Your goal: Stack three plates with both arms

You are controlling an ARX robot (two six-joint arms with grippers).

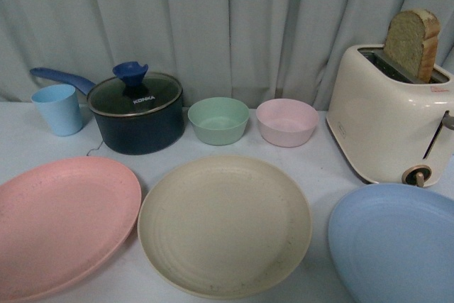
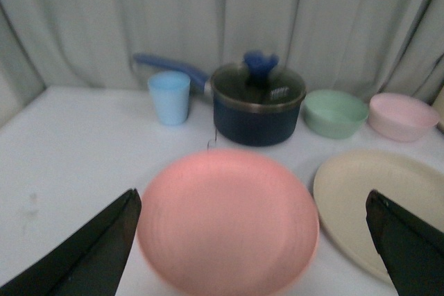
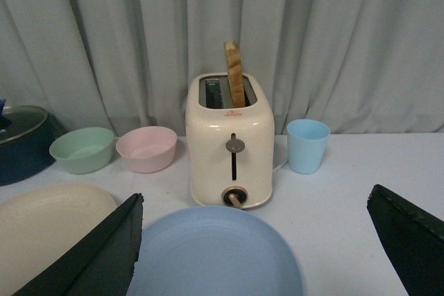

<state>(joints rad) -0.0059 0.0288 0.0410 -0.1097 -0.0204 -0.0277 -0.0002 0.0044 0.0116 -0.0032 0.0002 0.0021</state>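
Pale grey curtains back a white tabletop (image 1: 312, 164). Three matte, round, shallow plates lie apart along the front view's bottom: pink plate (image 1: 60, 221) lower left, cream-beige plate (image 1: 223, 225) centre, light blue plate (image 1: 397, 246) lower right. The left gripper (image 2: 253, 199) is spread wide, empty, framing the pink plate; the right gripper (image 3: 255, 195) likewise frames the blue.

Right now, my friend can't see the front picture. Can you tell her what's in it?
A pink plate, a cream plate and a light blue plate lie side by side, not stacked, on a white table. Behind them stand a blue cup, a lidded dark pot, a green bowl, a pink bowl and a toaster holding bread.
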